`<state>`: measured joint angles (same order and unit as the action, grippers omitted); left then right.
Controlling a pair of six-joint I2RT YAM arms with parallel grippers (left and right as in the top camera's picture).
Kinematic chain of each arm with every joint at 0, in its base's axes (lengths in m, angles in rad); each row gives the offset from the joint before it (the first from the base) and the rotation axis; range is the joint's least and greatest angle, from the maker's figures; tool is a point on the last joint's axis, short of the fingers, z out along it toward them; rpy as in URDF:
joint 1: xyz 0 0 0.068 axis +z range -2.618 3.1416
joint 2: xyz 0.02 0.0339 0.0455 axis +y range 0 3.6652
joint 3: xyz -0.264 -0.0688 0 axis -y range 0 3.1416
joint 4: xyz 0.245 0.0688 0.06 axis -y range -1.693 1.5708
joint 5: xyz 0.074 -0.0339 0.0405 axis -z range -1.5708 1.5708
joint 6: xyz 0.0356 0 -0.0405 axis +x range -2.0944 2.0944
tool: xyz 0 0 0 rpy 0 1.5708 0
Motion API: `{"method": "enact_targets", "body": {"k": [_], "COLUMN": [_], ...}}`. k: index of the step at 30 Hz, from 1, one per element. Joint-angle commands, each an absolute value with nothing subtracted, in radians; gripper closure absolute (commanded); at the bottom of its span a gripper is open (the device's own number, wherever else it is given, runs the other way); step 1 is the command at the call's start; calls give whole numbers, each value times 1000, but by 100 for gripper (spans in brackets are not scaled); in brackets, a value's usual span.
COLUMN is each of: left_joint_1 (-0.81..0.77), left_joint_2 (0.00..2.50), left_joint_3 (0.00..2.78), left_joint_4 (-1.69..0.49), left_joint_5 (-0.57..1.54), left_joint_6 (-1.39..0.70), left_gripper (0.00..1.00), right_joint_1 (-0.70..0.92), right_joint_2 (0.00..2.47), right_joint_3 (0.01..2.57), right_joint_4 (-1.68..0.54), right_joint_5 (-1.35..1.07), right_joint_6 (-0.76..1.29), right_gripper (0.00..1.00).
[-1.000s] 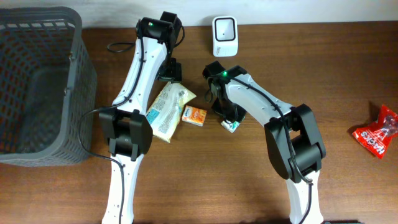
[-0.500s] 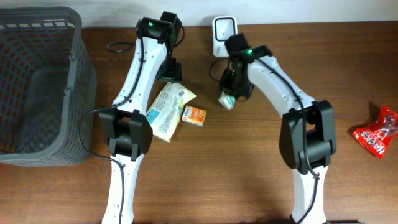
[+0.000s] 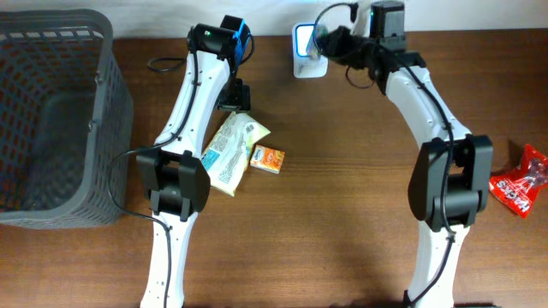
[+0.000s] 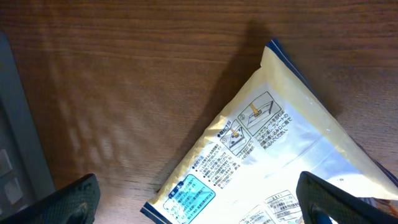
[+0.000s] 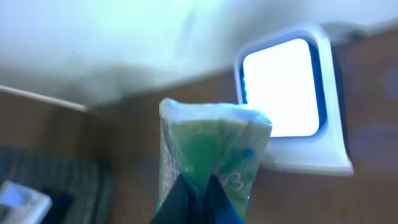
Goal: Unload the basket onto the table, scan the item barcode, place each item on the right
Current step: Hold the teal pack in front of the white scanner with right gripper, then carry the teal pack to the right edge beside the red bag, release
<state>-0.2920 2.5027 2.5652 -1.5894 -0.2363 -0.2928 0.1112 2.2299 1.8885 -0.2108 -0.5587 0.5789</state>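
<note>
Green-and-white packet (image 5: 211, 162) is up at the far edge of the table (image 3: 342, 222), held off the wood just in front of the white scanner (image 3: 301, 58), whose window glows bright in the right wrist view. The right gripper (image 3: 332, 41) has its jaws pressed together on the packet's lower end, pinching it so the crimped top stands upward. That view is blurred, so no barcode can be made out on the packet, only a printed "3". From overhead, the packet and gripper cover the scanner's right side.

The left gripper (image 3: 233, 96) hangs spread wide over the far-left part of the table, touching nothing. Only the tips of its dark fingers (image 4: 71, 202) show, cut off at the lower corners of its own camera's view. Under it lies a cream pouch (image 4: 273, 155) with printed panels, flat on the wood. A small orange box (image 3: 270, 159) sits just beside the pouch's right edge. A grey mesh basket (image 3: 107, 103) stands at the far left. A red snack bag (image 3: 518, 184) lies well apart at the right edge, partly cut off.
</note>
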Motion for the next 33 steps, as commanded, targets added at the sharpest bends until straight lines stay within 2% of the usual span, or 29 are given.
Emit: {"method": "enact_targets", "body": {"k": [1,9,22,29,33], "left_joint_1": [-292,-292,-292,-292,-292], "left_joint_2": [2508,2508,2508,2508,2508], "left_joint_3": [2566,2566,2566,2566,2566], "left_joint_4": [-1588,-1587,-1584,-1586,-1588], "left_joint_5": [-232,-232,-232,-232,-232], "left_joint_6": [-306,-306,-306,-306,-306], "left_gripper": [1,1,1,1,1], "right_joint_1": [125,126,122,97,46], "right_joint_2": [2234,2320,2363,2295,2187], "right_joint_3": [1902,1902,1902,1902,1902], "right_joint_4": [-152,-2,110,34,-132], "right_joint_5": [-472,-468,-622,-630,-554], "right_joint_6": [669,852,865,789,773], "right_gripper": [96,96,96,96,96]}}
